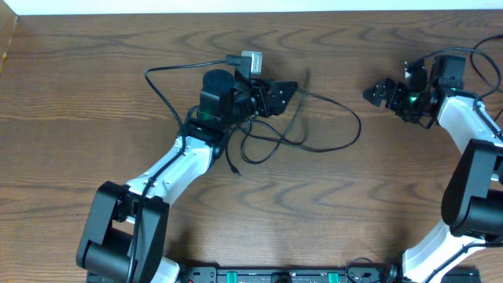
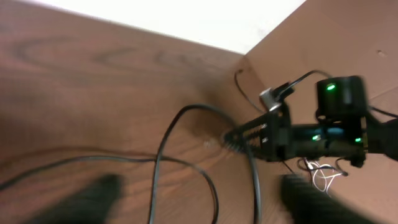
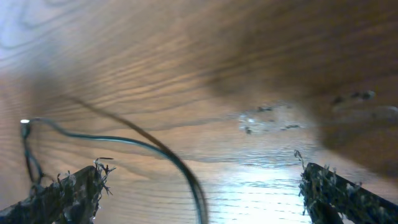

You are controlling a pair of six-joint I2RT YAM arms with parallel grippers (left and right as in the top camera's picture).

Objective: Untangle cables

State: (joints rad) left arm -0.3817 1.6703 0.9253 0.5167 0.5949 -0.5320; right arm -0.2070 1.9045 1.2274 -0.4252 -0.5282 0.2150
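**Overhead.** The cables (image 1: pixel 189 66) lie mid-table (image 1: pixel 78 118), all black from here, in loose loops. One strand runs left from the silver camera (image 1: pixel 251 60) on my left gripper, then bends back past my left arm (image 1: pixel 173 161). A wide loop spreads right. My left gripper (image 1: pixel 283 89) sits over the tangle, tips pointing right. From up here I cannot tell how its fingers stand. My right gripper (image 1: pixel 377 91) is well to the right, near the outer edge of the wide loop but apart from it.

**Left wrist.** Blurred. My two fingers (image 2: pixel 93 196) are dark smears at the bottom, set wide — the left gripper (image 2: pixel 199 190) is released, nothing pinched. Two strands of the cables (image 2: pixel 163 140) cross the wood between the fingers. One rises in a tall arch; the other lies flatter and runs off left. Beyond the arch the right gripper (image 2: pixel 233 137) points toward me, green lights on its body.

**Right wrist.** Also blurred. Fingers (image 3: pixel 68 193) at the lower corners, wide apart — the right gripper (image 3: pixel 202 186) is released and empty. One of the cables (image 3: pixel 112 138) curves from a small bright end at the left edge down to bottom centre. It passes between the fingers in frame and touches neither that I can see.
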